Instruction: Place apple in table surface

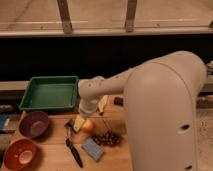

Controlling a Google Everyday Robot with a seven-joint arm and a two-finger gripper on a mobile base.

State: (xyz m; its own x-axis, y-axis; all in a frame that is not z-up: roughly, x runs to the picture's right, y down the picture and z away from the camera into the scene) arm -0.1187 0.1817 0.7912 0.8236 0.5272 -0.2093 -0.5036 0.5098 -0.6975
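**Task status.** The claw (81, 121) is low over the counter (50, 145), just in front of the right front corner of the green tray (50, 92). The apple (88, 125) sits on the counter below the open claw. The claw is not gripping the apple, and the apple's weight rests on the wood. Judged from this position, transport has not begun. Remaining steps are lowering the claw, closing it on the apple and carrying it.

**Clearances.**
- In front of the tray's right end and further from it: grapes (107, 138), near the apple.
- In front of the tray's right end: a black utensil (72, 147) and a blue sponge (93, 148), both near the apple.
- In front of the tray's left end: a purple bowl (34, 123), and beyond it an orange bowl (20, 154), well apart from the apple.

Open room is mainly upward. A rolling apple would likely meet the grapes or the utensil.
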